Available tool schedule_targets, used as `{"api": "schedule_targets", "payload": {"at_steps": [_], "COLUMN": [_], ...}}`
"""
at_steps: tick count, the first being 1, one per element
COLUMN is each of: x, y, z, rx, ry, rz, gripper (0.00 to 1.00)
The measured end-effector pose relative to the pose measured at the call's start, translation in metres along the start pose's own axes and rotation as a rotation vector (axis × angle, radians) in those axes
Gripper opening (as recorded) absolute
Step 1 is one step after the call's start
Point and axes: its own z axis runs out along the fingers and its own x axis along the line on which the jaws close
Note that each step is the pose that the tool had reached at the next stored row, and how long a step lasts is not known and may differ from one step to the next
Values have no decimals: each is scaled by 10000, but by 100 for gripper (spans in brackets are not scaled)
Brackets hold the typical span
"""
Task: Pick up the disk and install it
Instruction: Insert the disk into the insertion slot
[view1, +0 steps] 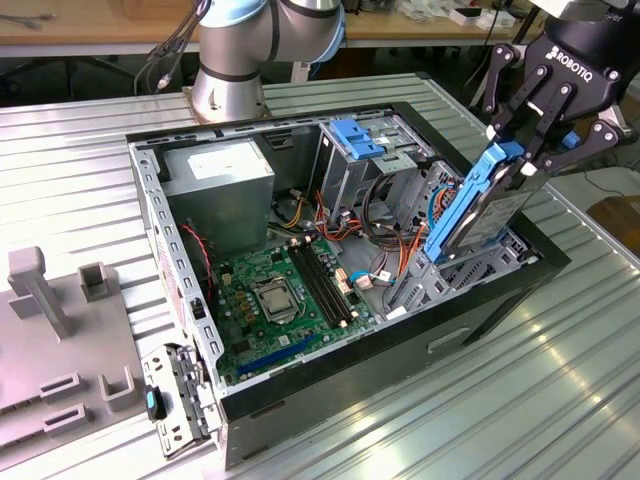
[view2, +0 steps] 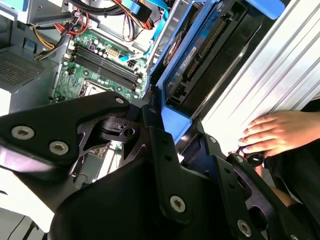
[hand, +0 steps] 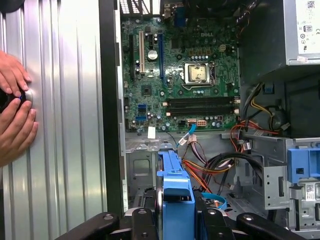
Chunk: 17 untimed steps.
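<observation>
The disk (view1: 470, 215) is a dark grey drive in a bright blue carrier. It stands steeply tilted at the exterior view's right end of the open computer case (view1: 330, 395), with its lower end down among the grey drive-bay brackets (view1: 450, 270). My gripper (view1: 522, 158) is shut on its upper end. In the second wrist view the disk (view2: 200, 55) runs away from the black fingers (view2: 165, 135) toward the case interior. In the first wrist view its blue carrier edge (hand: 176, 182) rises from between the gripper's black links (hand: 177, 222).
Inside the case lie the green motherboard (view1: 280, 300), a grey power supply (view1: 220, 180), a light-blue latch plate (view1: 357, 135) and loose cables (view1: 385, 215). A person's hands (hand: 15, 110) rest on the ribbed metal table beside the case. Grey fixture blocks (view1: 60, 330) stand at the exterior view's left.
</observation>
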Motion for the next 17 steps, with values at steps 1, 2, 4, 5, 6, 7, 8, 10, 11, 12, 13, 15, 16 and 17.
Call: {"api": "schedule_targets", "payload": {"at_steps": [1, 2, 4, 5, 6, 7, 8, 10, 11, 12, 13, 15, 16, 17], "x": [0, 0, 1, 1, 1, 2, 2, 2, 7, 6, 1, -4, -4, -4], "y": [-2, -4, -6, -7, -8, -9, -9, -9, -10, -14, -16, -17, -17, -17], "z": [6, 10, 21, 25, 29, 33, 35, 41, 44, 27, 1, 0, -1, -1], "rx": [0, 0, -1, -1, -1, 0, -1, -1, -13, -44, -58, -59, -60, -60], "ry": [1, 2, 2, 1, 1, 1, 2, 1, 1, -4, 2, 6, 7, 7], "rz": [0, 0, 1, 1, 1, 1, 1, 1, -17, -21, -20, -49, -70, -87], "gripper": [37, 37, 37, 37, 37, 37, 37, 37, 37, 37, 37, 37, 37, 37]}}
